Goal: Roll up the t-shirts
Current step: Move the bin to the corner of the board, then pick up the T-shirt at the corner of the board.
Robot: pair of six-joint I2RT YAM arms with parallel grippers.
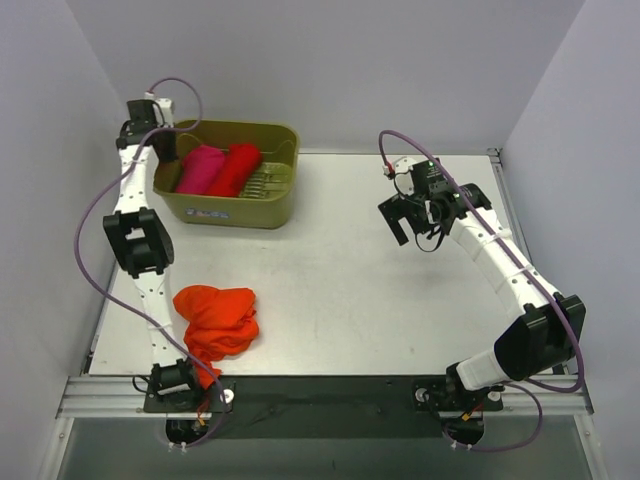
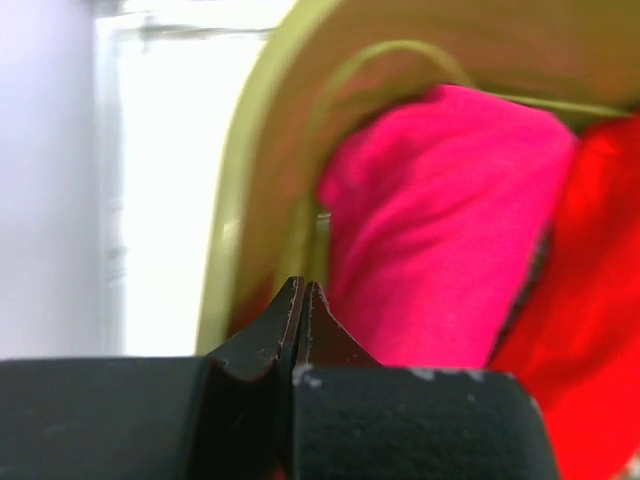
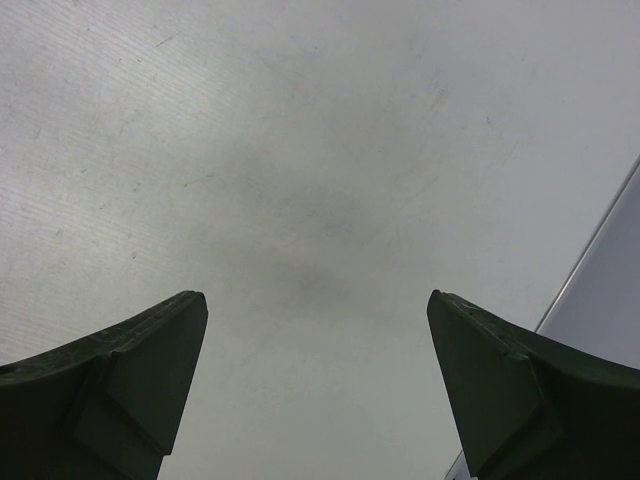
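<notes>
Rolled soft pink tee (image 1: 203, 168) & red tee (image 1: 236, 168) in olive plastic basket (image 1: 250, 212), orange tee (image 1: 215, 320) crumpled; left gripper (image 2: 301, 300) reaches into basket, jaws closed, right gripper (image 3: 315, 300) hovers w/ jaws apart.

Left arm (image 1: 135, 240) extends far forward, wrist angled downward; left gripper (image 2: 300, 292) has its fingers pressed together. Right arm (image 1: 500, 255) reaches forward and inward; right gripper (image 3: 316, 312) has its fingers spread wide.

Two t-shirts (image 1: 204, 170) in basket (image 1: 240, 213); third t-shirt (image 1: 215, 322) before it
</notes>
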